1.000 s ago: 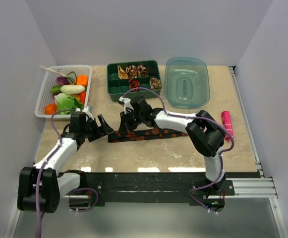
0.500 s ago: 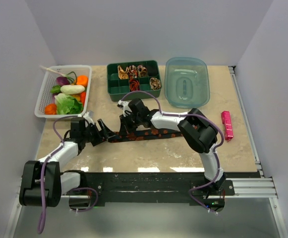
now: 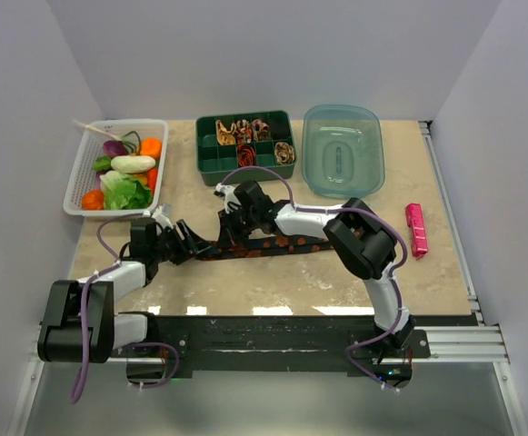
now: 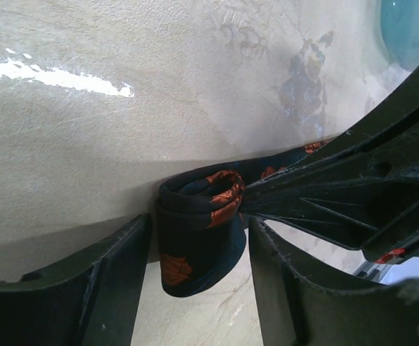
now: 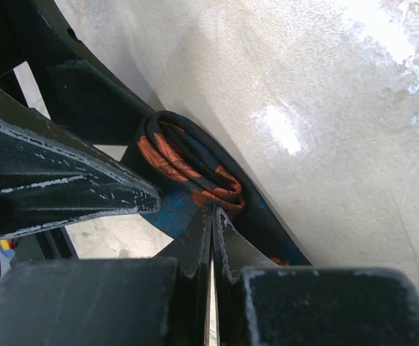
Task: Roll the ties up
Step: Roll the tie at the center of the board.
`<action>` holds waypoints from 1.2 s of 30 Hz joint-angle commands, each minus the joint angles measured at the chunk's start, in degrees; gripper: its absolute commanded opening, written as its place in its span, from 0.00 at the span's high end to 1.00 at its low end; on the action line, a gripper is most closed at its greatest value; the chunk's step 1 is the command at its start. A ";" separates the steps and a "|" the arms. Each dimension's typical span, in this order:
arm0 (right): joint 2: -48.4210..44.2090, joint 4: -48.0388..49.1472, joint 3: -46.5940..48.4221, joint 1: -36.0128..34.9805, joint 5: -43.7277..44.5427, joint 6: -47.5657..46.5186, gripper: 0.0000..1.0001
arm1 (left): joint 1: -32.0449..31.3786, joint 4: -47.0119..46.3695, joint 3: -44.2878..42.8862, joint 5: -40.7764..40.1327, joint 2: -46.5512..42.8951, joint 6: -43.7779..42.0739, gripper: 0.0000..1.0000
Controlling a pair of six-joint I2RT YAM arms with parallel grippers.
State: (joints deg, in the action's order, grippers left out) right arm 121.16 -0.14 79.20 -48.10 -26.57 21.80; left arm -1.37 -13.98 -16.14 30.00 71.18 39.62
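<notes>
Low, tip to tip: L end effector (image 4: pixel 198 241) spread astride tie coil (image 4: pixel 195 205), R end effector (image 5: pixel 213 216) pressed together

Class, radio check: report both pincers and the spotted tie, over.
Left pincer open, straddling rolled end of tie. Right pincer shut, tips at the coil. Nothing blocking.

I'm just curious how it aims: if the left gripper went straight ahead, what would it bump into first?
The rolled end of the spotted tie, which sits between the left gripper's open fingers. Just behind the roll, as far as depth shows, are the right gripper's shut tips.
</notes>
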 commanded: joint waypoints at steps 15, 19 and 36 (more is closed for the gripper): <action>1.45 2.16 1.84 -0.33 -0.85 0.35 1.00 | 0.49 -9.58 2.26 2.96 3.27 0.82 0.75; 0.39 2.16 2.01 -0.24 -0.85 0.61 1.00 | 0.49 -7.82 1.12 2.87 2.92 -0.24 0.87; -2.42 2.34 2.45 -0.16 -0.50 1.40 1.00 | 0.40 11.42 -7.14 -4.77 -4.47 -7.71 1.00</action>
State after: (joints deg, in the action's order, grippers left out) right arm 122.63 0.91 79.61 -48.10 -26.59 22.52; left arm -1.15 -7.77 -19.53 27.46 68.36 35.48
